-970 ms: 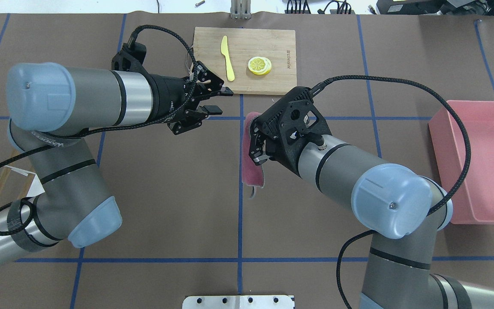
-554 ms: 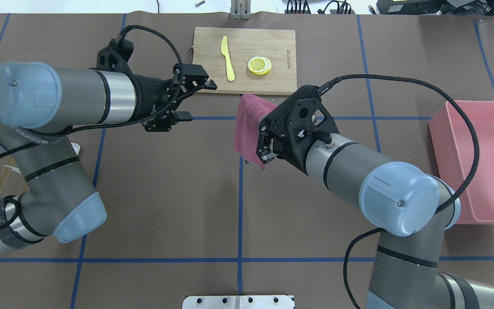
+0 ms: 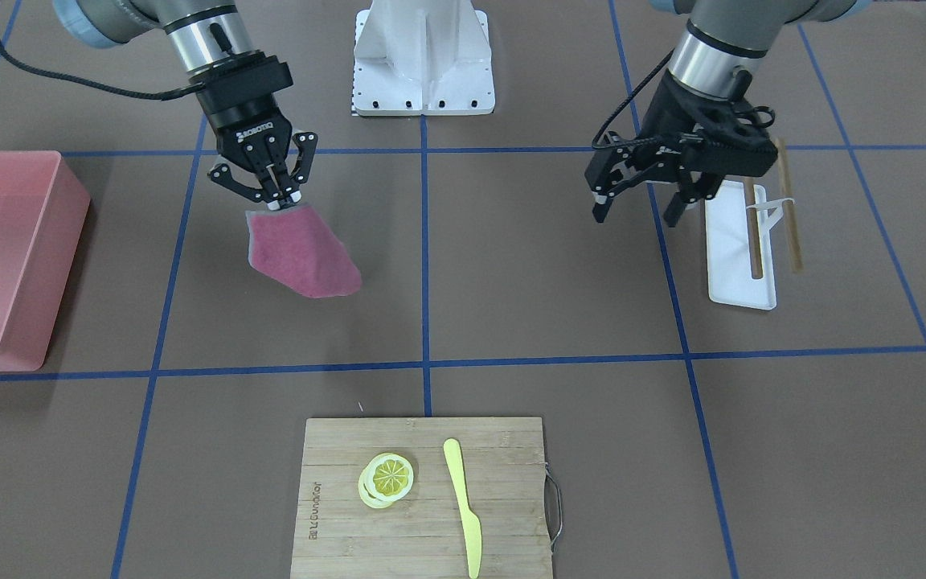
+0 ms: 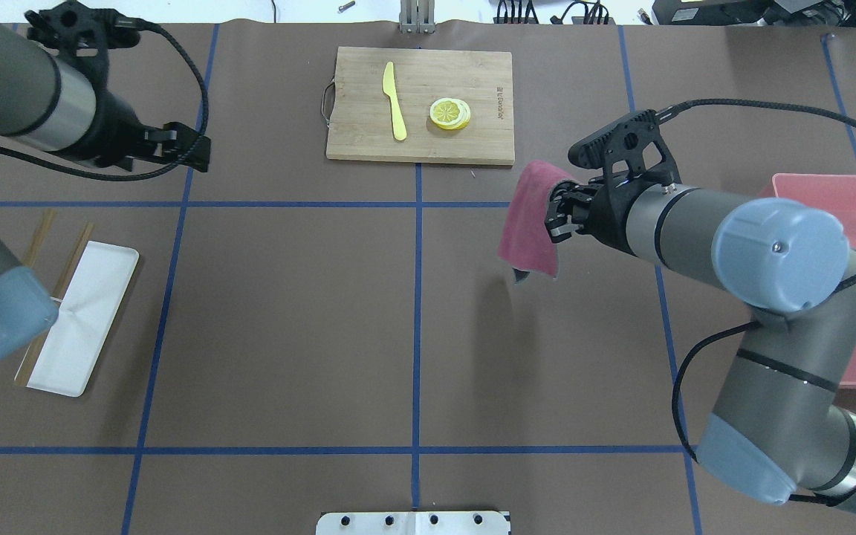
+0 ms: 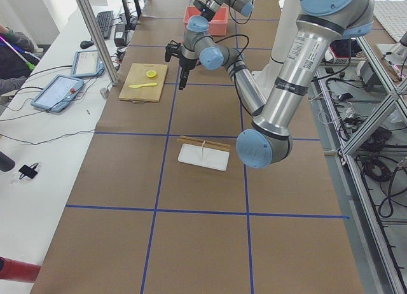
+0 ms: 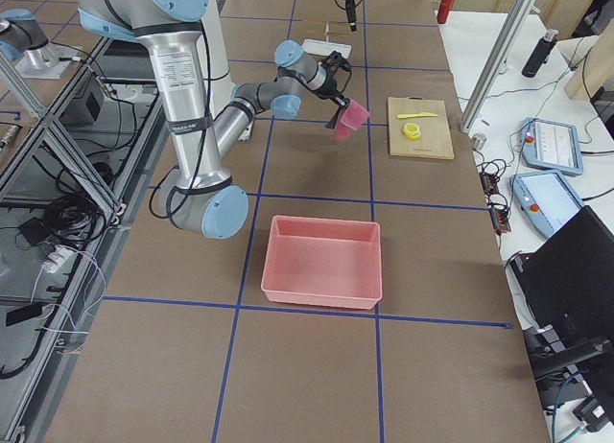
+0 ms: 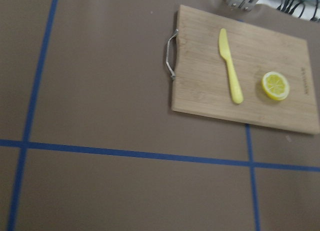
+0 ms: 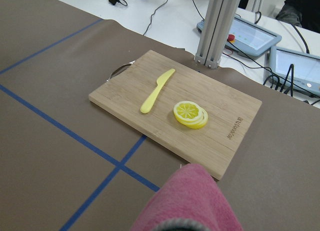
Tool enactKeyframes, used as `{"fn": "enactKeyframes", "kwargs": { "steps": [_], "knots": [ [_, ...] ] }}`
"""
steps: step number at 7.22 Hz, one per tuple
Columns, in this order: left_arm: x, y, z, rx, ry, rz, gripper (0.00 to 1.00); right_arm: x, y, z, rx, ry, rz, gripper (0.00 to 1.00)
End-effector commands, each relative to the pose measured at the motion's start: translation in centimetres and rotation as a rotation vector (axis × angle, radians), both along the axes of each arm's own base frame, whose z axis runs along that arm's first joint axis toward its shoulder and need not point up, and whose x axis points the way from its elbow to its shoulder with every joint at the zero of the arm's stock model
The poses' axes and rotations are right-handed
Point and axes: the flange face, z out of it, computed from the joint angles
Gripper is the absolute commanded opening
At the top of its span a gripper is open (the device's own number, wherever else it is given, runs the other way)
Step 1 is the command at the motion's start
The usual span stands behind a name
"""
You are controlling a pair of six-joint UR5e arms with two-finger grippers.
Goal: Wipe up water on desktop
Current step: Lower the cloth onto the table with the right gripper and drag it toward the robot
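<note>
The front-facing view shows the right gripper (image 3: 273, 203) clamped on a pink cloth (image 3: 302, 256) hanging above the brown desktop (image 3: 527, 273), and the left gripper (image 3: 634, 214) spread wide and empty near the white tray (image 3: 740, 277); overhead, its 2 fingers barely show

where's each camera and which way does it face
Front-facing: across the desktop, facing the robot; left gripper open, right gripper pinching pink cloth.
Overhead: behind the robot, looking down; left arm, right arm.
Exterior left: desktop's left end; left arm nearest.
Exterior right: right end; right arm nearest.
Left wrist: down at desktop; no body.
Right wrist: forward-down; cloth only.
Both wrists share the cutting board.
</note>
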Motion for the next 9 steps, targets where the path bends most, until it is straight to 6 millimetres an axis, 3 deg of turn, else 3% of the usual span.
{"fn": "enactKeyframes", "kwargs": {
  "steps": [1, 2, 4, 5, 6, 7, 8, 9],
  "knots": [
    [-10.5, -1.6, 7.2, 0.036, -0.132, 0.164, 0.99, 3.1, -1.5, 4.0, -0.115, 0.046, -0.019, 0.00],
    [-16.7, -2.6, 12.7, 0.044, -0.163, 0.229, 0.99, 3.7, -1.1, 6.5, -0.159, 0.073, -0.026, 0.00],
    [-29.9, -5.1, 25.6, 0.038, -0.152, 0.323, 0.99, 3.8, -0.5, 8.9, -0.270, 0.145, -0.042, 0.00],
    [-32.8, -5.0, 30.0, 0.081, -0.182, 0.422, 0.99, 3.6, -0.7, 9.3, -0.332, 0.215, -0.037, 0.00],
    [-33.4, -4.7, 33.4, 0.021, -0.165, 0.444, 0.99, 3.6, -0.5, 10.0, -0.370, 0.260, -0.036, 0.00],
    [-33.6, -4.2, 34.2, -0.010, -0.159, 0.444, 0.99, 2.5, -0.4, 10.8, -0.402, 0.308, -0.043, 0.00],
    [-34.3, -3.3, 35.0, -0.016, -0.156, 0.433, 0.99, -0.2, -2.4, 8.4, -0.398, 0.276, -0.034, 0.00],
    [-34.9, -2.7, 35.5, -0.025, -0.154, 0.419, 0.99, -5.7, -2.6, 5.6, -0.512, 0.170, 0.028, 0.00]
  ]
}}
